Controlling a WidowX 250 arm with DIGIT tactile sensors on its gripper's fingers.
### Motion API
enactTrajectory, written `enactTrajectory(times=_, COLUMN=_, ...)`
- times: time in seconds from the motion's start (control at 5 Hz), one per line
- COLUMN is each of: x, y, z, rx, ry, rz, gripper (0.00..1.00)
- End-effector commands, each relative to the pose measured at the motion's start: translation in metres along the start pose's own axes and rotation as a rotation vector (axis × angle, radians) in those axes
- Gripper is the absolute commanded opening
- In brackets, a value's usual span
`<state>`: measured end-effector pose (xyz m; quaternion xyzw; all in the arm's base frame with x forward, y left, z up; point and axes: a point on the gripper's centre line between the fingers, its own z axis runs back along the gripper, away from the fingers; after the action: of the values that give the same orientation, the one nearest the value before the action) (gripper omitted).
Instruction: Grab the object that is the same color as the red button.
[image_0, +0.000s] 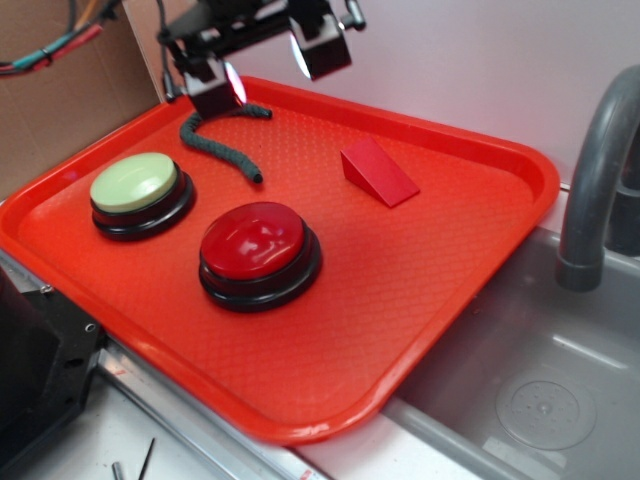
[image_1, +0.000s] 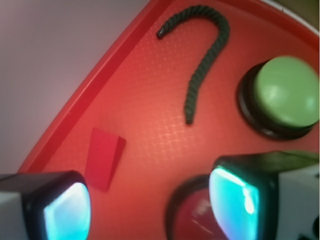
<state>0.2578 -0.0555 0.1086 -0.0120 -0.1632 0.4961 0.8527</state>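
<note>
Hovering high over the tray's (image_0: 470, 300) far left corner, the gripper (image_0: 268, 68) holds its fingers (image_0: 322, 50) apart and empty, since the red wedge block (image_0: 378, 172), matching the red button (image_0: 255, 243), lies untouched well to its right.

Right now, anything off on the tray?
Nothing stands out. Red wedge block, red button, green button and dark rope lie apart on the red tray; open gripper hovers above the rope.

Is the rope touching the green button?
Apart. The wrist view shows bare tray between the rope and the green button.
</note>
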Motion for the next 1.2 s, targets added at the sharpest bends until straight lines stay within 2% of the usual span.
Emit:
enactTrajectory(times=0.0, x=0.014, y=-0.031, z=-0.034, rx=-0.02, ry=-0.056, rz=0.082, gripper=1.0)
enactTrajectory(times=0.2, x=0.018, y=-0.045, z=-0.057, rx=0.004, ry=-0.082, rz=0.083, gripper=1.0)
enactTrajectory(times=0.6, x=0.028, y=-0.053, z=-0.09, rx=0.08, ry=-0.114, rz=0.092, gripper=1.0)
enactTrajectory(times=0.8, x=0.03, y=-0.048, z=-0.101, rx=0.126, ry=-0.133, rz=0.111, gripper=0.34)
enactTrajectory(times=1.0, x=0.033, y=-0.046, z=-0.108, rx=0.151, ry=-0.135, rz=0.11, gripper=0.0)
